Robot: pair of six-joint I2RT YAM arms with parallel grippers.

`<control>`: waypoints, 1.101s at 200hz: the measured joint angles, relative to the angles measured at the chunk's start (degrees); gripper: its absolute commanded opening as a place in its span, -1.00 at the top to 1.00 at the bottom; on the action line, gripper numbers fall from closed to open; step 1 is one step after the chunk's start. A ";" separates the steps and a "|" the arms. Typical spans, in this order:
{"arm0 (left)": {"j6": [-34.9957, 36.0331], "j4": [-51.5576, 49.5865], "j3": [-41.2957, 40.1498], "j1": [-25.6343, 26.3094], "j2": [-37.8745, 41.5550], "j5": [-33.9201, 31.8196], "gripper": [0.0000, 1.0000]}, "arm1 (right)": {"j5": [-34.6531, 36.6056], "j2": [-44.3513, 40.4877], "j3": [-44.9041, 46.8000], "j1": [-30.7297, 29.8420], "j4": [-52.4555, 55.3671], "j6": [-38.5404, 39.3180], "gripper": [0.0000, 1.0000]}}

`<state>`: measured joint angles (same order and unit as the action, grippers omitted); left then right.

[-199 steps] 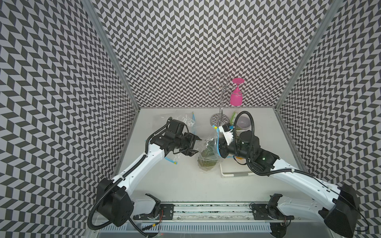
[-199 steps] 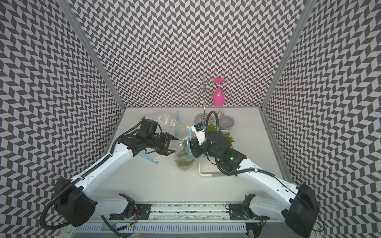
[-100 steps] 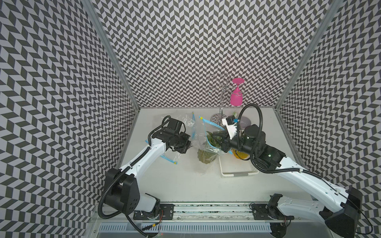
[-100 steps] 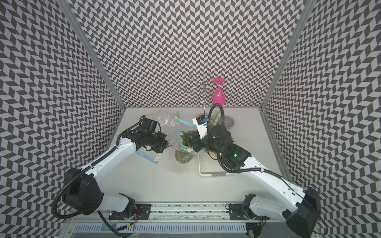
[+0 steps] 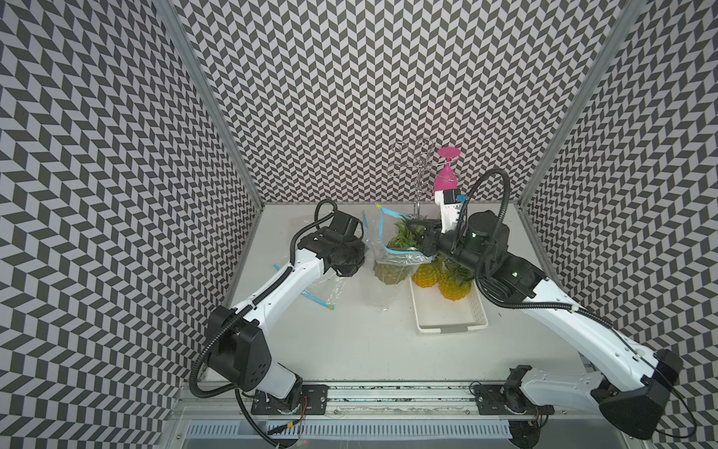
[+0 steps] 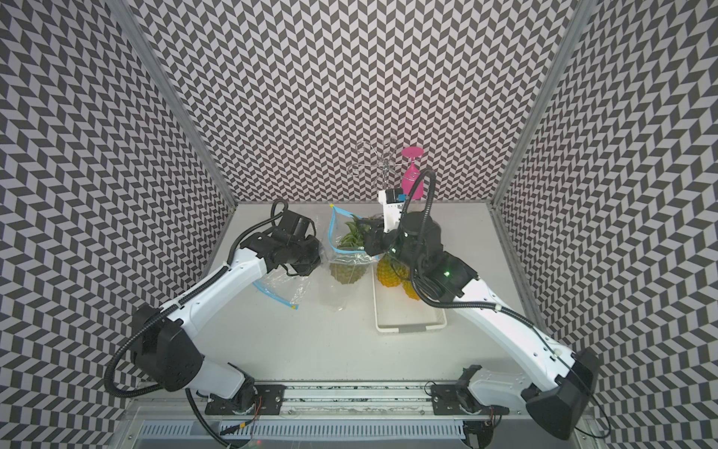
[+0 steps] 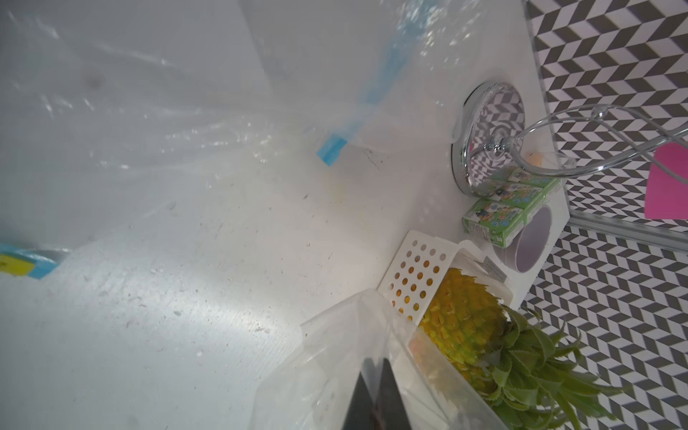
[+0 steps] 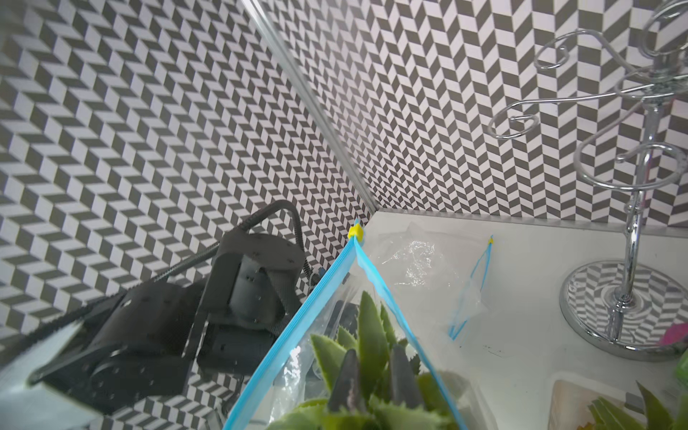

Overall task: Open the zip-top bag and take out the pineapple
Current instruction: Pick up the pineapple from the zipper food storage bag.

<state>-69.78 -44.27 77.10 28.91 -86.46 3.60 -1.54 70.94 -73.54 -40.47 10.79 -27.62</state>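
Left tool [image 7: 374, 368] is clamped shut, apparently pinching the zip-top bag [image 5: 388, 259] by its side wall. We read that as anchoring the film. Bag mouth is open, pineapple [image 5: 391, 273] upright inside, crown poking through the zip. Right tool [image 8: 372, 370] is closed on the crown leaves, placed to pull the fruit out toward the basket [image 5: 452, 329] just beside on the table.

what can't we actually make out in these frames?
- Whether the left gripper pinches film of the bag: left wrist view cuts it off at the frame edge and the plastic is clear; in both top views its own wrist covers the tips.
- How many pineapples sit in the tray: the right arm covers its far end in both top views.
- Juice boxes: hidden behind that arm in both top views.
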 measured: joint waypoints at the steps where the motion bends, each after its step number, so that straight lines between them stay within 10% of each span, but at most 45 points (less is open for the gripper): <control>1: 0.15 0.00 0.04 0.07 0.02 -0.26 0.62 | 0.11 0.04 -0.07 0.02 0.02 -0.17 1.00; 28: 2.78 -1.31 0.59 1.09 2.86 -7.98 -0.49 | 3.34 1.64 -4.04 0.94 1.03 -6.51 1.00; 81: 3.06 1.60 -2.40 0.15 18.51 -12.20 -0.98 | 6.19 5.77 -12.22 3.30 1.25 -16.74 1.00; 134: -9.14 15.65 -15.93 -5.05 32.00 -0.74 -0.99 | 5.99 9.07 -13.31 7.28 1.22 -24.55 1.00; 220: -23.28 31.01 -22.29 -4.33 24.02 13.64 -0.82 | 3.15 10.19 -13.31 9.53 0.92 -29.68 1.00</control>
<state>-93.06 -13.26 54.81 24.58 -62.43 17.23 1.61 81.12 -86.85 -30.94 11.70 -57.30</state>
